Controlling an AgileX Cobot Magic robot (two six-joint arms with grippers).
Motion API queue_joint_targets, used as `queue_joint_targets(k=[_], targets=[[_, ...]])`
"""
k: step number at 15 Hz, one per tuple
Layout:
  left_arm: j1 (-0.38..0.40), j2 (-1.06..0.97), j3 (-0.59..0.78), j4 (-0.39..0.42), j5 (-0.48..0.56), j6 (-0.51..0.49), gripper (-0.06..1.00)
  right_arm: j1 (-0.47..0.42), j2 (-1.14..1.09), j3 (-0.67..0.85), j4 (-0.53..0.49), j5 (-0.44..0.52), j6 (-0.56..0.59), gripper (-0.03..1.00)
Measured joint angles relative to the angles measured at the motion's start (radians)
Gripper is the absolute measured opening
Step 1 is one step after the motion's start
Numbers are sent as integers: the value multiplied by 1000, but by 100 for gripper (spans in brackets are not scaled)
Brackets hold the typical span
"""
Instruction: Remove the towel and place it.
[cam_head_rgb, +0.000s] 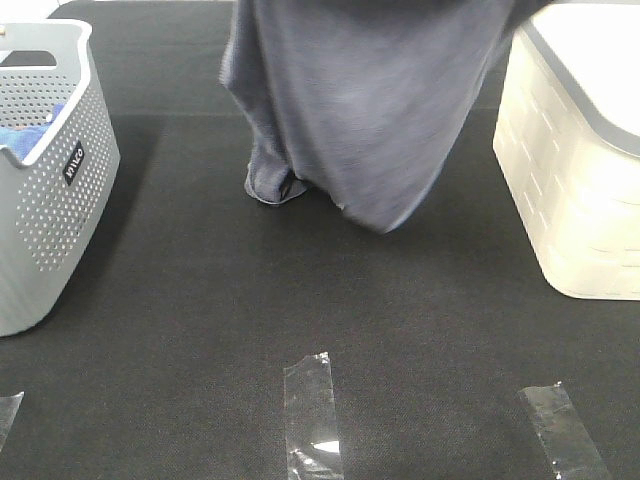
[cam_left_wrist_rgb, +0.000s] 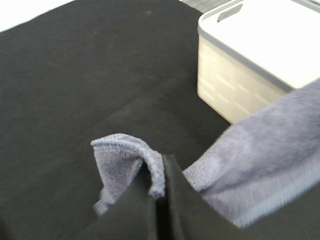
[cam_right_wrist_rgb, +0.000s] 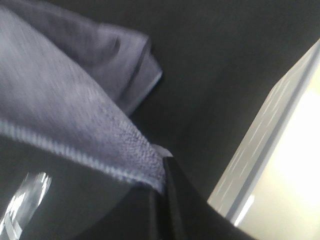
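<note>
Towel (cam_head_rgb: 360, 110) hangs spread in the air just beside the cream bin (cam_head_rgb: 580, 170), outside it. Left gripper (cam_left_wrist_rgb: 161, 182) and right gripper (cam_right_wrist_rgb: 164, 177) are each clamped on a hem corner, evidently so the cloth hangs open for laying flat.

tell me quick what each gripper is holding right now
left gripper: closed, pinching the hemmed edge of the towel
right gripper: closed, pinching the towel's edge too
</note>
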Motion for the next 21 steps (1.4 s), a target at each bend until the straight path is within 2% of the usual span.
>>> queue_joint_targets(k=[2, 4, 7, 9, 11, 14, 16, 18, 19, 20, 21], targets=[[0, -38, 0, 79, 77, -12, 0, 0, 0, 0, 16, 89, -1, 0], [0, -47, 0, 99, 123, -30, 0, 0, 0, -3, 30, 106, -1, 0], [-1, -45, 0, 111, 133, -33, 0, 0, 0, -3, 44, 107, -1, 0], [-1, -32, 0, 127, 104, -33, 0, 0, 1, -3, 49, 42, -1, 0], [-1, 17, 0, 159, -13, -33, 0, 0, 24, -3, 43, -85, -1, 0], [1, 151, 0, 326, -293, -33, 0, 0, 103, -3, 6, -388, 2, 0], [39, 254, 0, 417, -524, -33, 0, 0, 170, -3, -46, -638, 2, 0], [115, 360, 0, 445, -865, -33, 0, 0, 240, -3, -108, -980, 0, 0], [174, 419, 0, 432, -1252, -33, 0, 0, 286, -3, -137, -1323, 0, 0], [183, 421, -2, 388, -1406, -33, 0, 0, 291, -3, -146, -1499, -1, 0], [184, 414, -25, 342, -1511, -33, 0, 4, 291, -9, -157, -1653, -2, 0]])
